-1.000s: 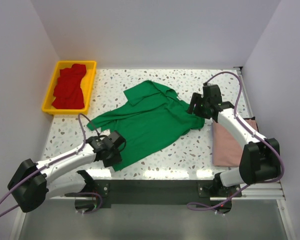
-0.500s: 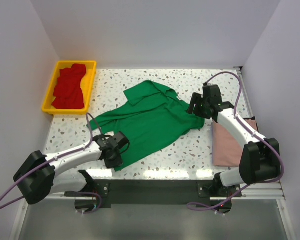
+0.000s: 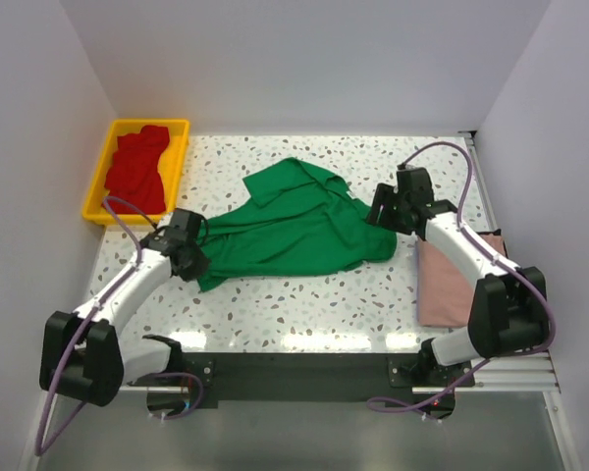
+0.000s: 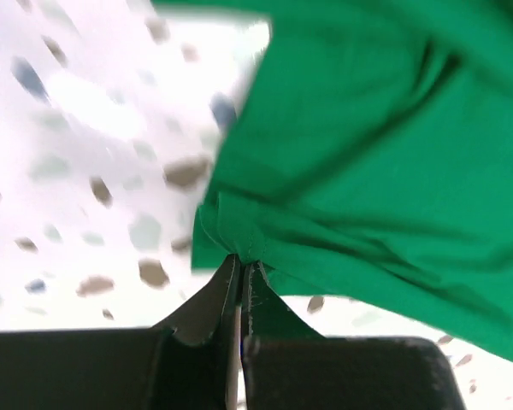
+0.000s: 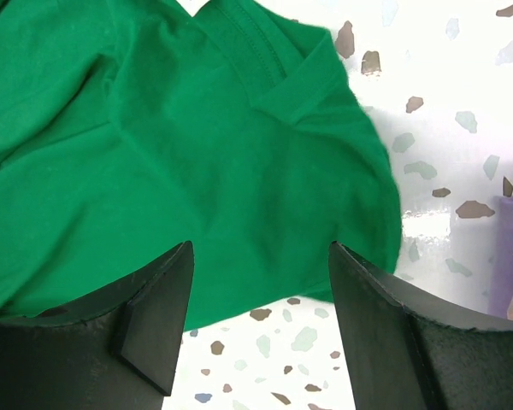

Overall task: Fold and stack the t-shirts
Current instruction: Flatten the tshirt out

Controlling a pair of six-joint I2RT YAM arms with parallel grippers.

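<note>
The green t-shirt (image 3: 294,231) lies rumpled in the middle of the speckled table (image 3: 304,304), its bright cloth drawn into folds toward the left. There the left gripper (image 4: 239,272) is pinched tight on its hem. The right gripper (image 5: 261,252) hangs over the shirt's right edge, jaws wide, holding nothing. A pink t-shirt (image 3: 450,285) lies flat at the right edge of the table, and red t-shirts (image 3: 135,172) fill the yellow tray (image 3: 184,162).

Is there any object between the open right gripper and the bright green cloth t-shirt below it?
Nothing visible: the right gripper hangs open directly over the bright green cloth t-shirt.
</note>
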